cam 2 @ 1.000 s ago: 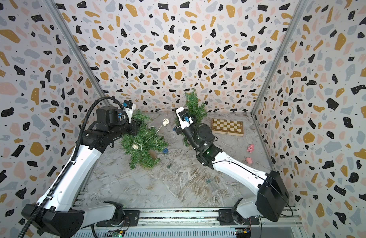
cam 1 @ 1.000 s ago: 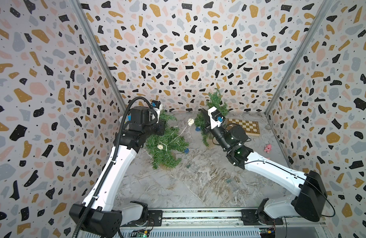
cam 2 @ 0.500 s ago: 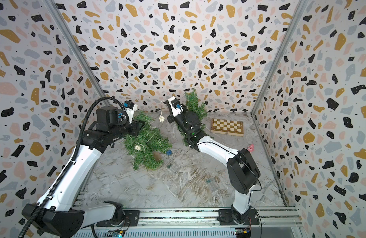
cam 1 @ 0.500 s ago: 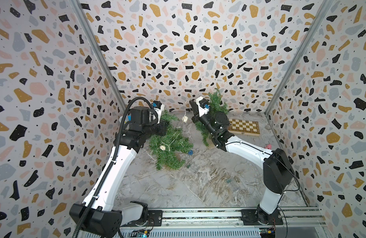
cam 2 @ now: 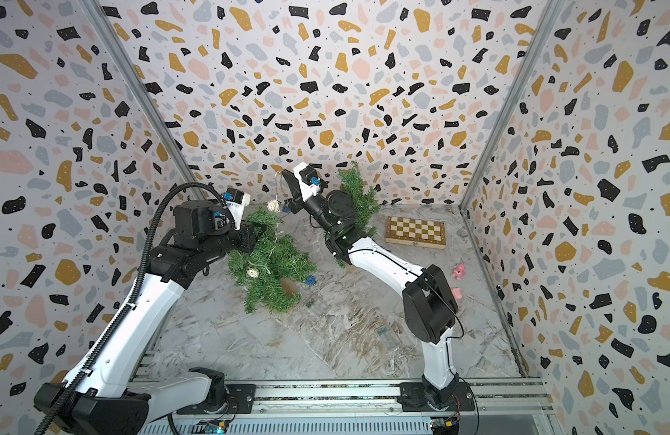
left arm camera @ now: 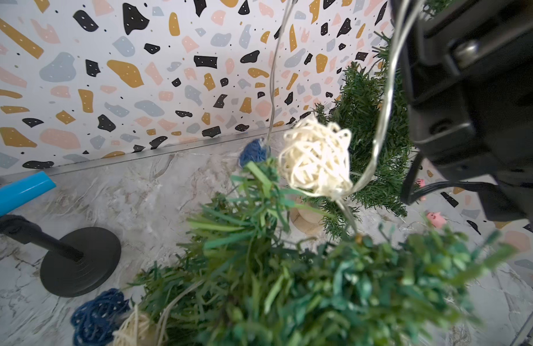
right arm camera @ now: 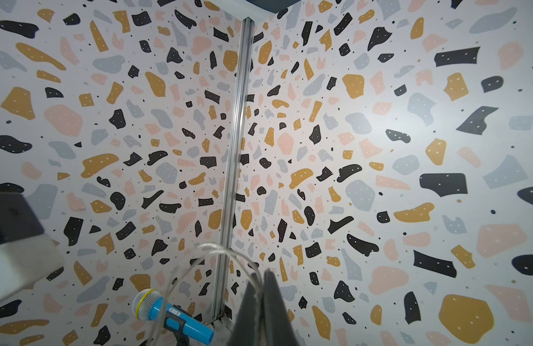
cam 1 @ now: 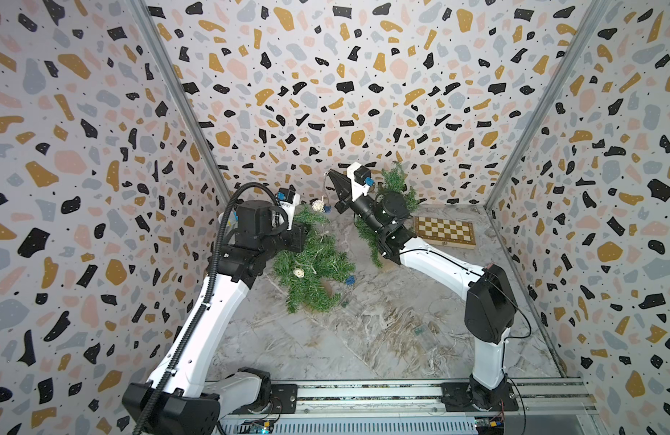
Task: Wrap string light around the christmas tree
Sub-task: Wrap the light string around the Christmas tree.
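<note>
over the grey marble floor (cam 1: 363, 339), your left gripper (cam 2: 258, 230) sits among branches of the tilted green christmas tree (cam 1: 314, 271); you cannot tell how its jaws stand. your right gripper (cam 1: 331, 175) is pinched closed on the silver-wire string light (cam 1: 317, 205) above the treetop.

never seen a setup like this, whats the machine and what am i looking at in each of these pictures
These are two robot arms standing on a rail. Two pictures look down from overhead; two come from cameras on the arms' wrists. On the marble table are a tilted christmas tree, a second small tree, a chessboard, pink toys and a microphone on a stand. The right fingers are shut on the string light, a thin wire with woven balls, held up in the air. The left arm reaches into the branches; its fingers are mostly hidden, so whether they grip is unclear.
</note>
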